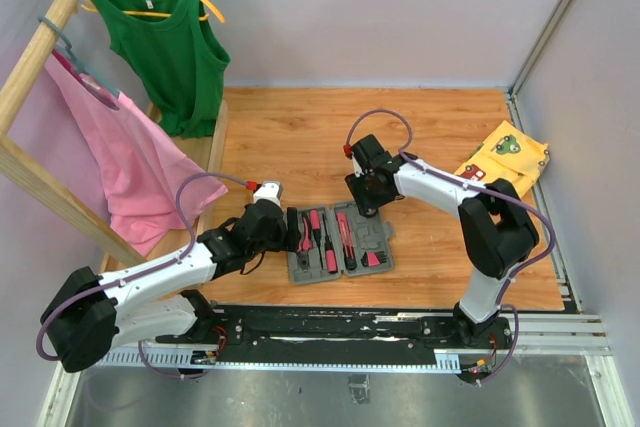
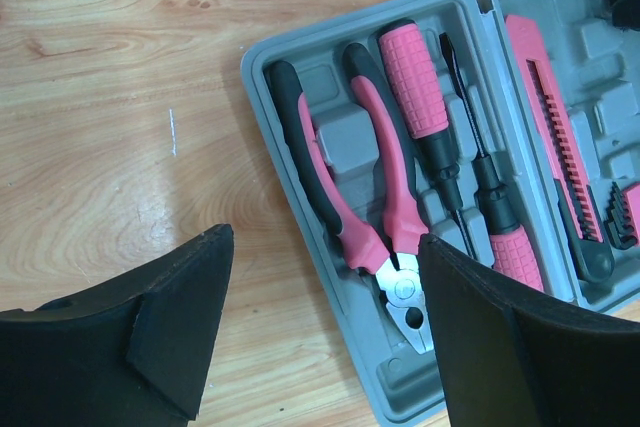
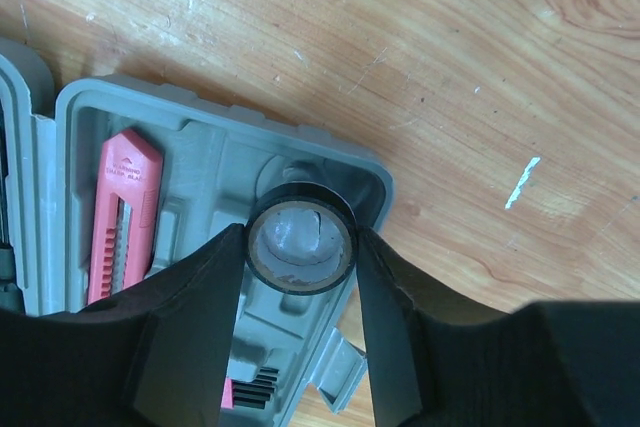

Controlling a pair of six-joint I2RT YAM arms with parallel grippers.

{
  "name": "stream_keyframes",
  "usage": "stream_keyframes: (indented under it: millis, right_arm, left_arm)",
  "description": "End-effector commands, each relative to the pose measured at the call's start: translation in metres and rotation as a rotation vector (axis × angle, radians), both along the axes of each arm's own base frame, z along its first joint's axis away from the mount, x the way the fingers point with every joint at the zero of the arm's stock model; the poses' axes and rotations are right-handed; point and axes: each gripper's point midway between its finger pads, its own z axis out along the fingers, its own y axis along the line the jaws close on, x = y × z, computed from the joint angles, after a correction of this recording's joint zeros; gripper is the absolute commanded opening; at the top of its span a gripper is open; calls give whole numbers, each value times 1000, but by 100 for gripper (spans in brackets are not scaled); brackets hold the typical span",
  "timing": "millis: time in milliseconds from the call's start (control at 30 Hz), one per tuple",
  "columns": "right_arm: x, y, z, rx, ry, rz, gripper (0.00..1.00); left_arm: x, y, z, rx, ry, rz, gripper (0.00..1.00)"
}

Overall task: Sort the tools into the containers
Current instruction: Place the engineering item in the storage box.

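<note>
The grey case (image 2: 330, 142) lies open and flat on the bench (image 1: 300, 127), between the two arms. Its left half seats the pliers (image 2: 395, 227) and two screwdrivers (image 2: 415, 87). Its right half seats the cutter (image 3: 120, 207) and, at the near end, the bits (image 3: 255, 382). The round black disc (image 3: 300, 194) sits over the far end of the right half, clamped on both sides by the right tool (image 3: 300, 230). Whether the disc rests in its recess or hangs just above it cannot be told. The left tool (image 2: 325, 237) hovers at the case's left edge, spread wide and gripping nothing. A yellow patterned cloth (image 1: 505, 162) lies well apart, to the right.
</note>
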Motion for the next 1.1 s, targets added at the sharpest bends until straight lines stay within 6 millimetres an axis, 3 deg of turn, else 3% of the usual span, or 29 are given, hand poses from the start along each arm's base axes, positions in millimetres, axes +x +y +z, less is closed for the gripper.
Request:
stream_keyframes:
  millis: [0,200,467,833,900,1067]
  right_arm:
    - [10,7,2,-23,-41,3,48]
    - [11,9,-1,-28,-42,6,49]
    - [10,8,0,-39,-49,10,61]
    - [7,1,37,-24,-125,-1,64]
    - [7,-1,41,-23,-138,-6,64]
    - [4,2,41,-6,-122,-1,51]
  left_arm:
    - [8,-7,15,-35,-37,-3,78]
    - [8,-7,15,-34,-37,0,78]
    - [9,-8,16,-36,-38,-5,78]
    - [8,-8,14,-39,-35,-3,78]
    - [8,-8,14,-40,-35,-3,78]
    - [8,-9,14,-40,-32,-5,78]
